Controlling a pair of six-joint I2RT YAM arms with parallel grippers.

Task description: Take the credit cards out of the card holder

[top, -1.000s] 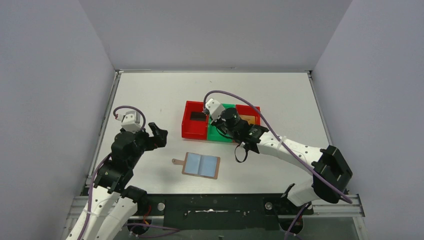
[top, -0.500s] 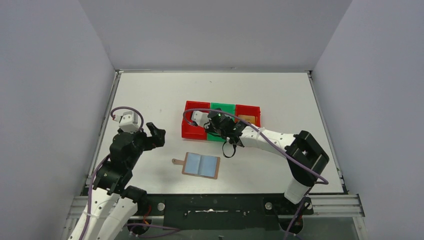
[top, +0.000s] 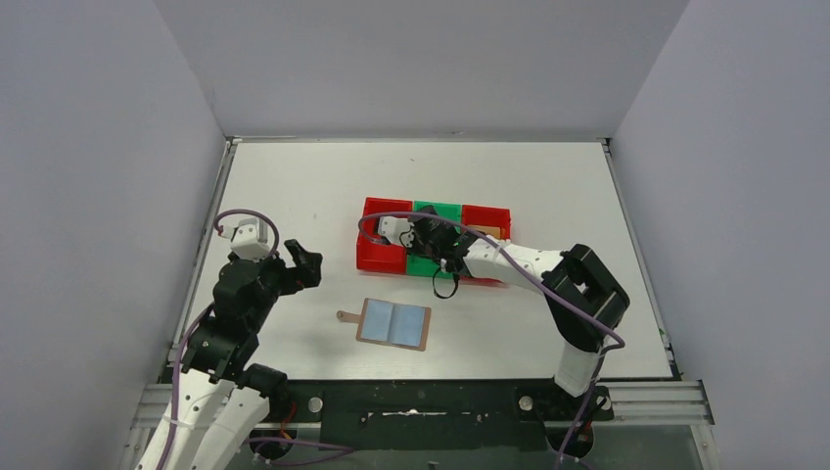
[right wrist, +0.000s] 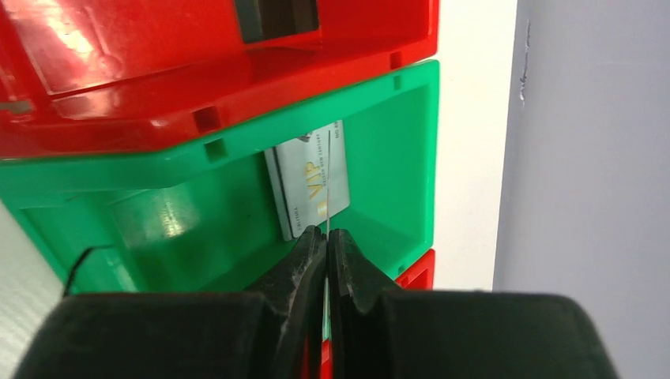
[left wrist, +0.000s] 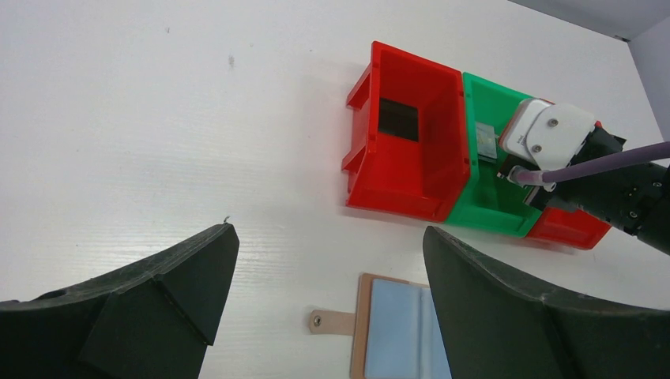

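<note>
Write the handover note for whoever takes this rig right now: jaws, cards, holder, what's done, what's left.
The left gripper has its jaws open and empty, above the table beside the card holder.
The right gripper has its jaws shut on a thin card, seen edge-on, over the green bin.
A black card lies in the left red bin. A silver card lies flat in the green bin.
Done: the card holder lies open, with no card showing in its pockets.
Left: probably release the held card into a bin, then pull the arm back.
</note>
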